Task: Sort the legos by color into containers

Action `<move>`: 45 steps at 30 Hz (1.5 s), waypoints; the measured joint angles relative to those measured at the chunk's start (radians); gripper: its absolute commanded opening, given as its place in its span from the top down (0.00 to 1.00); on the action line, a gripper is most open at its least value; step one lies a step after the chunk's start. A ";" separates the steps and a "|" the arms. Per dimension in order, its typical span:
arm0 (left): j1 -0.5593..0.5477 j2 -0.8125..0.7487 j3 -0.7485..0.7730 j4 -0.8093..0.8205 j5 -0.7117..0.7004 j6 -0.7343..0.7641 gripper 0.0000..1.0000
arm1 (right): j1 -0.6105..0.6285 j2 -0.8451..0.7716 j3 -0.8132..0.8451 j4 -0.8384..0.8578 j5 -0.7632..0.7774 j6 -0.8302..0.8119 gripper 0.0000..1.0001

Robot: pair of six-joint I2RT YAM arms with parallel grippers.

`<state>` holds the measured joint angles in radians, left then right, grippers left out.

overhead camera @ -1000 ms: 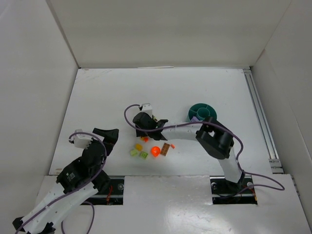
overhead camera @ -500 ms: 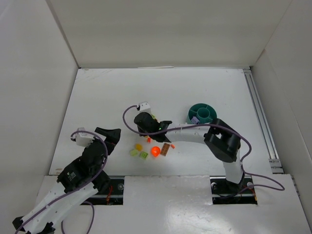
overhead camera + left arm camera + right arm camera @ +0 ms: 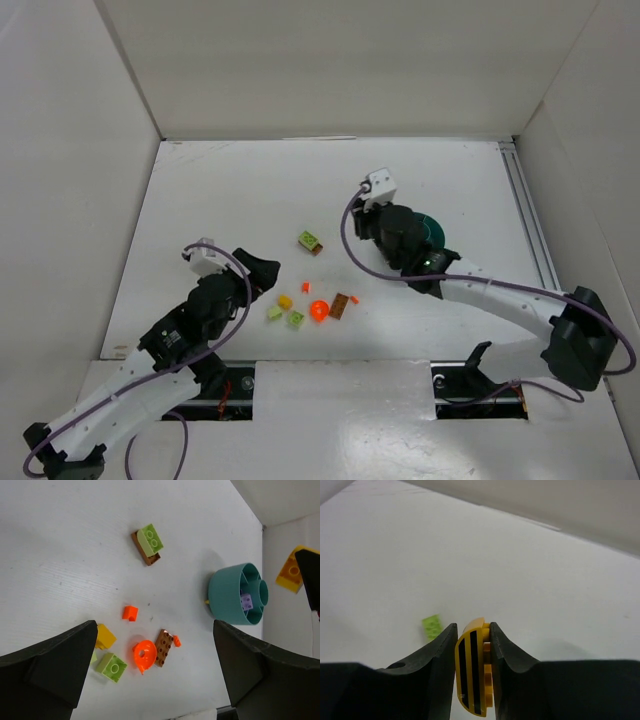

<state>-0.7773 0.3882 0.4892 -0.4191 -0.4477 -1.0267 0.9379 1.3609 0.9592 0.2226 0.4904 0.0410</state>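
Right gripper (image 3: pixel 472 628) pinches a curved yellow brick (image 3: pixel 469 676) (black-striped)

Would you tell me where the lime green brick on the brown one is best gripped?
Grip the green-on-brown stack across its long flat sides, coming straight down: it lies studs down, well apart from the other legos.

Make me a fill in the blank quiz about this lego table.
The right claw grips a yellow piece bearing black ___.
The lego in the teal bowl is ___.
The lime brick apart from the cluster sits on a ___ brick.
The left claw is ___.
Missing: stripes, purple, brown, open.
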 measured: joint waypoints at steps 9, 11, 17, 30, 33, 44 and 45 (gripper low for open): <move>0.000 0.138 -0.013 0.199 0.158 0.126 0.00 | -0.397 -0.126 -0.215 0.132 -0.235 -0.174 0.87; 0.000 0.173 -0.014 0.221 0.171 0.143 0.00 | -0.449 -0.116 -0.229 0.153 -0.302 -0.192 0.87; 0.001 0.283 -0.014 0.264 0.190 0.189 0.00 | -0.563 -0.034 -0.240 0.270 -0.526 -0.222 0.87; 0.001 0.366 -0.013 0.306 0.198 0.248 0.00 | -0.671 0.076 -0.388 0.508 -0.824 -0.179 0.87; 0.001 0.366 -0.013 0.318 0.198 0.257 0.00 | -0.678 0.064 -0.420 0.535 -0.843 -0.167 0.87; 0.001 0.370 -0.013 0.325 0.198 0.264 0.00 | -0.690 -0.062 -0.502 0.587 -0.872 -0.142 0.80; 0.001 0.370 -0.013 0.325 0.198 0.264 0.00 | -0.691 -0.072 -0.504 0.586 -0.871 -0.142 0.80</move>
<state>-0.7765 0.7582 0.4759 -0.0940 -0.2497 -0.7628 0.2466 1.2888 0.4549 0.8085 -0.3805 -0.1009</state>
